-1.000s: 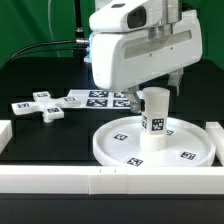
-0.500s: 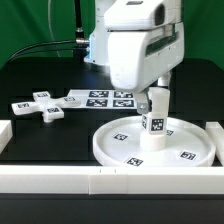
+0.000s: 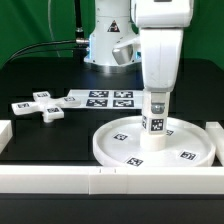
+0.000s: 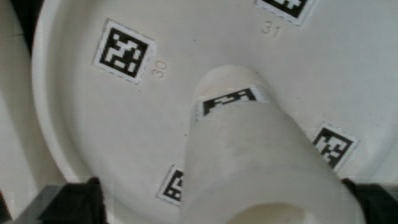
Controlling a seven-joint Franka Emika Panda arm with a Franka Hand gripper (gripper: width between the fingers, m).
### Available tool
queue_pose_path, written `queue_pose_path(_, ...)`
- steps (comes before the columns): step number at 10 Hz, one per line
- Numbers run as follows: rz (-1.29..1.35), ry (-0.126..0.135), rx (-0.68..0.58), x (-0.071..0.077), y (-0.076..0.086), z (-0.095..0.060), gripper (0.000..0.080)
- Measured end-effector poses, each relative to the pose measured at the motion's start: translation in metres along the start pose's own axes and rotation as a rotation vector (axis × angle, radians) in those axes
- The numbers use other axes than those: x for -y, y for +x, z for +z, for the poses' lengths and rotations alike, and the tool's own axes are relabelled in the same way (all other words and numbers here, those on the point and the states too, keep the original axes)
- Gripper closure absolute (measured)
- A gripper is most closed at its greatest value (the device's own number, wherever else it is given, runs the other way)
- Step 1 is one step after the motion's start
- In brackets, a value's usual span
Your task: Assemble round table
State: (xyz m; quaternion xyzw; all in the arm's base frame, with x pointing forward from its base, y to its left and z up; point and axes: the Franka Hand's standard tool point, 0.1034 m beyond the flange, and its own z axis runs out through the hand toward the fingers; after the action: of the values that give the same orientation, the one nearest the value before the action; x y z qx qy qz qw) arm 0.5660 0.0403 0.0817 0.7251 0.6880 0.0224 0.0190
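The large round disc (image 3: pixel 112 152) lies flat on the black table at the exterior view's right. The short cylinder leg (image 3: pixel 155 130) stands upright at its middle. My gripper (image 3: pixel 157 103) hangs straight down over the leg, open, with its jaws on either side of the leg's top. In the wrist view the leg (image 4: pixel 249 150) rises from the disc (image 4: pixel 196 50) between my dark fingers (image 4: pixel 71 203), and a gap shows only at the left side. The cross-shaped foot (image 3: pixel 40 106) lies loose on the table at the exterior view's left.
The marker board (image 3: pixel 100 98) lies flat behind the disc. Long white rails border the table: one along the front (image 3: pixel 100 180), one at the exterior view's left (image 3: pixel 4 135) and one at its right (image 3: pixel 215 135).
My wrist has turned about the vertical above the leg, so the gripper body now shows its narrow side. The leg, disc and foot have not moved.
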Motion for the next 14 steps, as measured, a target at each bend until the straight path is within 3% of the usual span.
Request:
queue_pose_path(8, -0.167, 0.006, 0.024, 0.0036, -0.0031, 0.0034, 0.0151)
queue_pose_path(9, -0.166, 0.006, 0.024, 0.0036, -0.0033, 0.0035, 0.0393)
queue_pose_path(14, -0.103, 0.006, 0.024, 0.0035, -0.0037, 0.0034, 0.0393)
